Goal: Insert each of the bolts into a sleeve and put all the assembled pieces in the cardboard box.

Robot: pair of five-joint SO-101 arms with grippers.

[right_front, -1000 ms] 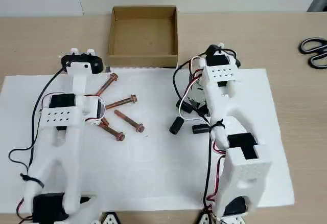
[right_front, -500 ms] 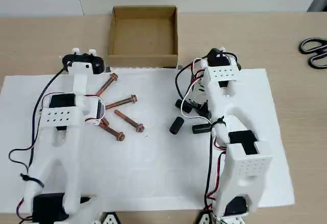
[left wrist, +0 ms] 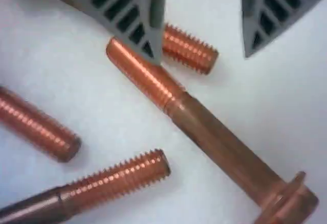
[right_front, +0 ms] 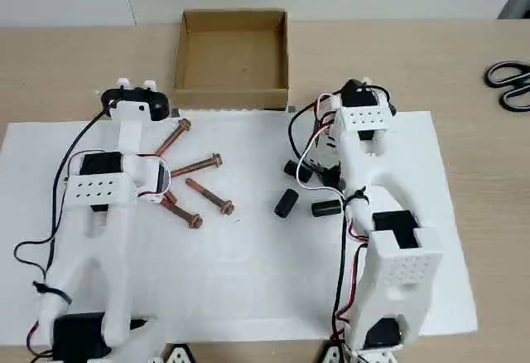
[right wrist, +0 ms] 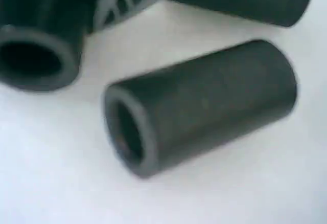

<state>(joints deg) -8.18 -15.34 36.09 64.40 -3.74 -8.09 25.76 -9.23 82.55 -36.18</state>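
Note:
Several copper bolts lie fanned on the white sheet at the left: one [right_front: 172, 137], another [right_front: 196, 165], a third [right_front: 209, 195], and one [right_front: 180, 212] nearest my left arm [right_front: 99, 185]. My left gripper [left wrist: 200, 50] hovers open just above them, over a threaded bolt end [left wrist: 189, 49] and a long bolt [left wrist: 204, 127]. Four black sleeves [right_front: 286, 202], [right_front: 326, 208], [right_front: 298, 171] lie beside my right arm [right_front: 364, 118]. Its wrist view shows a sleeve [right wrist: 199, 106] lying on its side very near. The cardboard box [right_front: 232, 96] stands open at the back.
A white sheet [right_front: 248, 280] covers the wooden table between the arms. Black scissors [right_front: 509, 85] lie at the far right edge. Cables hang from the right arm over the sleeves.
My right arm has shifted slightly right and toward the near side, uncovering more of the sleeve at its left. The left arm and the bolts have not moved.

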